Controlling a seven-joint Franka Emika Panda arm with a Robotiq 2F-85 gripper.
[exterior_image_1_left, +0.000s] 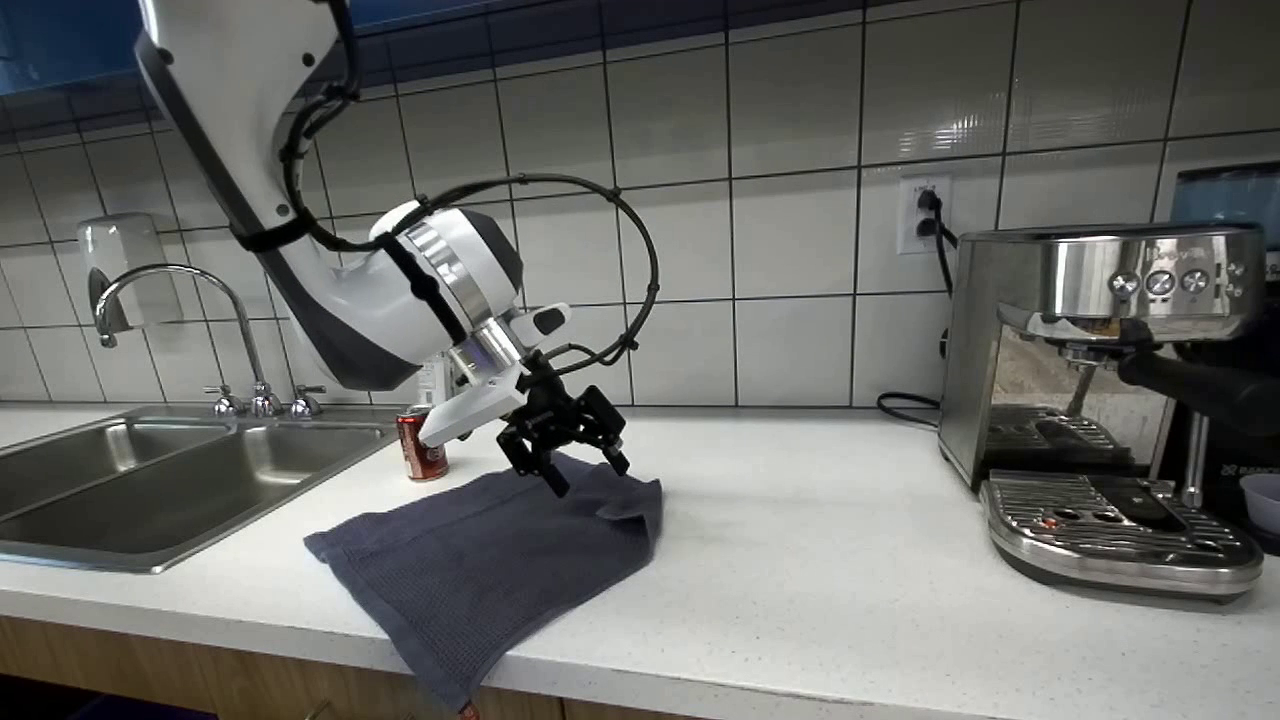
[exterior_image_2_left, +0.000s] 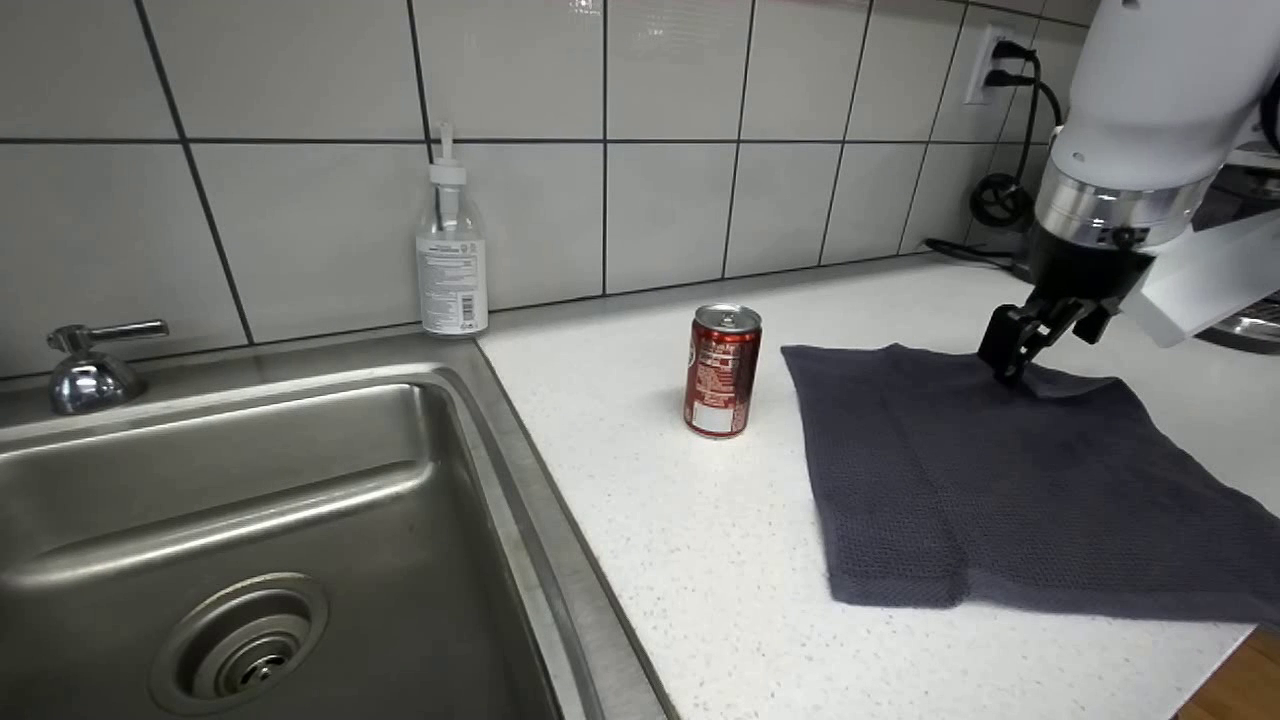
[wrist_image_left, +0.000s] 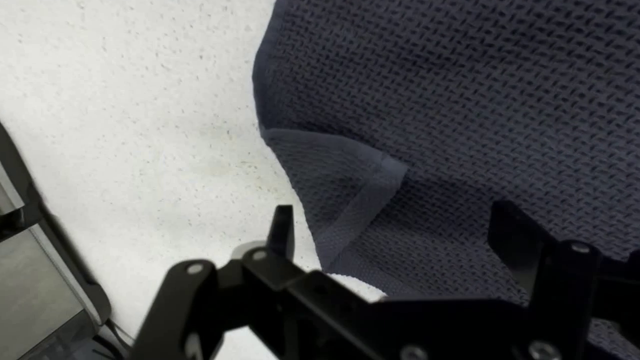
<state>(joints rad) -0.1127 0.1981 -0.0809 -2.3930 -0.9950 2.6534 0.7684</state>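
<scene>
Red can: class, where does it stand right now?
In both exterior views, the red can stands upright on the counter, between the sink at picture left and the dark towel at picture right.

The far wall (exterior_image_1_left: 790, 240) is covered with pale, glossy tiles (exterior_image_2_left: 668, 210) divided by dark grout lines (exterior_image_2_left: 604, 220). Toward the right, a white outlet (exterior_image_1_left: 908, 220) is mounted on it, with black plugs (exterior_image_1_left: 927, 201) inserted. Light (exterior_image_1_left: 940, 132) is reflected in the tiles at the upper right. A blue surface (exterior_image_1_left: 60, 45) is seen at the upper left, and a pale dispenser (exterior_image_1_left: 135, 250) is fixed to the wall lower down. A white, speckled counter (exterior_image_1_left: 820, 560) is set against the wall, with a steel double sink (exterior_image_2_left: 545, 530) built in at the left. Brown wooden cabinet fronts (exterior_image_1_left: 200, 672) are seen below its near edge.
</scene>
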